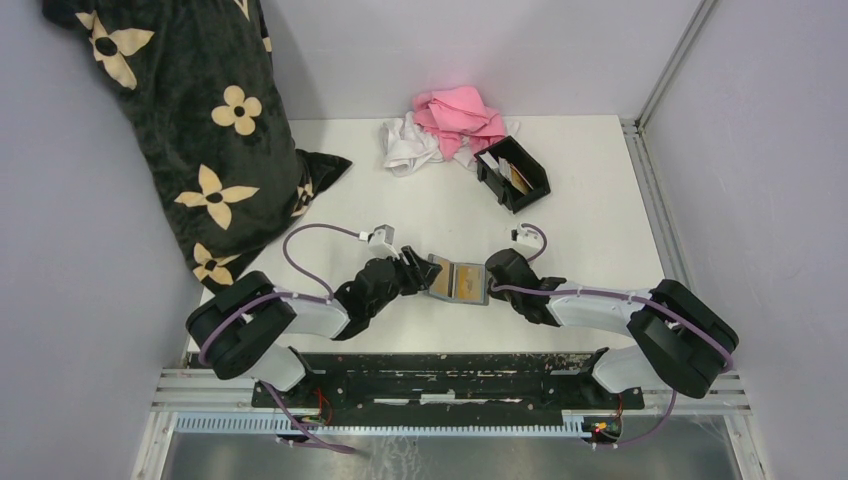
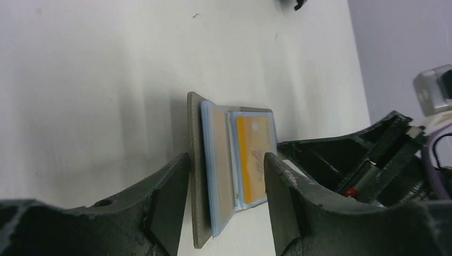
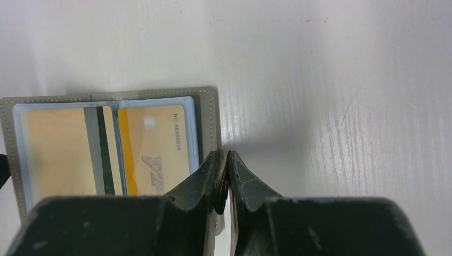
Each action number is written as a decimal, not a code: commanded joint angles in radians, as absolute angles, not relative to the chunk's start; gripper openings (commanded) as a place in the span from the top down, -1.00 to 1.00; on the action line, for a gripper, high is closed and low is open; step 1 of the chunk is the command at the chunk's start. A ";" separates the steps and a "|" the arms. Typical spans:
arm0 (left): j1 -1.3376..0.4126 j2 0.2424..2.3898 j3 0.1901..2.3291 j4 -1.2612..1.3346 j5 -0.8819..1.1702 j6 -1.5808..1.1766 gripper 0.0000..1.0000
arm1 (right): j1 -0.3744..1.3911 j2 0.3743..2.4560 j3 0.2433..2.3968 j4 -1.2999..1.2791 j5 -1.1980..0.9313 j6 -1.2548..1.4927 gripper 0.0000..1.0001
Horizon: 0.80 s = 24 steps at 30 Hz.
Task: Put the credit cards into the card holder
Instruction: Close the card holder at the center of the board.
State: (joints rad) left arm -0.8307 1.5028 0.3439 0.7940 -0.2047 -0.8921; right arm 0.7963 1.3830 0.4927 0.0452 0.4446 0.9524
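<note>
Wallet open — right end effector pinched onto its edge; left end effector wide, straddling opposite flap.

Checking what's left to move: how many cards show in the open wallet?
2: the stripe-side card and the yellow-banded card, side by side in the clear sleeves of the wallet. Others may hide behind them.

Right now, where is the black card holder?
In the top view the card holder sits at the table's far side, right of centre, beside the pink cloth, well beyond the grey wallet pinched by the right claw.
</note>
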 commanded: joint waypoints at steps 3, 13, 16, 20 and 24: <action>-0.833 1.457 0.350 0.862 -0.132 -0.939 -0.20 | 0.796 1.376 0.491 0.065 0.415 0.940 0.65; -0.852 1.569 0.382 0.986 -0.061 -0.997 -0.15 | 0.797 1.369 0.492 0.059 0.412 0.939 0.64; -0.874 1.575 0.405 0.975 -0.071 -0.990 -0.15 | 0.797 1.361 0.492 0.049 0.415 0.937 0.64; -0.897 1.583 0.422 0.979 -0.085 -0.989 -0.15 | 0.796 1.354 0.491 0.038 0.419 0.934 0.63; -0.914 1.587 0.438 0.975 -0.092 -0.987 -0.14 | 0.796 1.353 0.486 0.036 0.420 0.937 0.62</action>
State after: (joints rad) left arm -0.8955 1.5780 0.4026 0.9253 -0.0956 -0.9573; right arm 0.7963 1.3754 0.4927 0.0372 0.4232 0.9443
